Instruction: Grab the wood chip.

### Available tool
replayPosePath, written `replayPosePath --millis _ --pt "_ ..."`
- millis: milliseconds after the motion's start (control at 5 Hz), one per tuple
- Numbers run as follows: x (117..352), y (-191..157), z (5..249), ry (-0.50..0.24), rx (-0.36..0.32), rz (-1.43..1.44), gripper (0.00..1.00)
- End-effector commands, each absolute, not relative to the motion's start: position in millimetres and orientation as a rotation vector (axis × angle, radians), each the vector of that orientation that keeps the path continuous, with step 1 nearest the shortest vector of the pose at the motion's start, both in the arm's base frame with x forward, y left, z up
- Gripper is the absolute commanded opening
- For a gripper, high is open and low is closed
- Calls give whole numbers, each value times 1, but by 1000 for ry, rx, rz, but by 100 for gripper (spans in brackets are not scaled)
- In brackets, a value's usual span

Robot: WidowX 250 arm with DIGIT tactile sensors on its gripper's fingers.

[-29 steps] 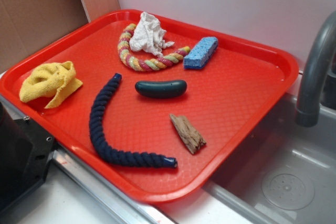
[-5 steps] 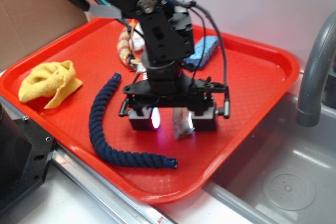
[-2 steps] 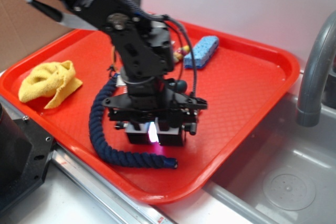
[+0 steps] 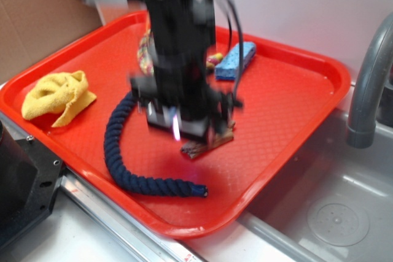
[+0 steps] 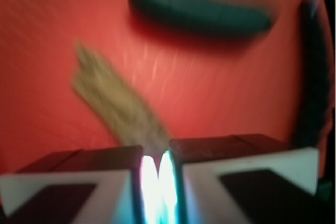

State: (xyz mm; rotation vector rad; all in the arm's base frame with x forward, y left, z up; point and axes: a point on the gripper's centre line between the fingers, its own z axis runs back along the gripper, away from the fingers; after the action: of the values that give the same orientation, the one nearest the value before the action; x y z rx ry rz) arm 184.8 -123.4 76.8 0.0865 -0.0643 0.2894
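Motion blur smears the arm above the red tray (image 4: pixel 307 72), where your tool (image 4: pixel 191 132) hangs low over the middle with the wood chip (image 4: pixel 209 144) poking out from under it toward the sink side. In the wrist view the two pads (image 5: pixel 73 182) stand almost together, only a glowing slit between them, and one end of the wood chip (image 5: pixel 113 100) seems to run right into that slit, but the tool is nearly shut and empty above the chip, which lies on the tray. The piece looks like dry, splintered wood: light, stiff, rough enough to resist slipping, but with jagged ends that could crumble or let it swivel if pinched only at the tip. A hold across its middle, squeezing the narrow width with the grain, would likely be steadier than an end grip. Just beyond it lies the dark green sausage-shaped object (image 5: pixel 199 11), and the navy rope (image 4: pixel 120 151) curves along the tool's other side, both near enough to snag. Farther off sit the blue sponge (image 4: pixel 236 61), the multicoloured rope (image 4: pixel 145 50) and the yellow cloth (image 4: pixel 58 95), all well apart from the chip, with the grey faucet (image 4: pixel 368 84) off the tray's edge
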Motion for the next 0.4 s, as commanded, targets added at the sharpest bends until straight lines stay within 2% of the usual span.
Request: replayPosePath --millis 0,200 --pt "196 -126 91 -94 61 288 100" --pt "220 -130 75 -138 41 152 100"
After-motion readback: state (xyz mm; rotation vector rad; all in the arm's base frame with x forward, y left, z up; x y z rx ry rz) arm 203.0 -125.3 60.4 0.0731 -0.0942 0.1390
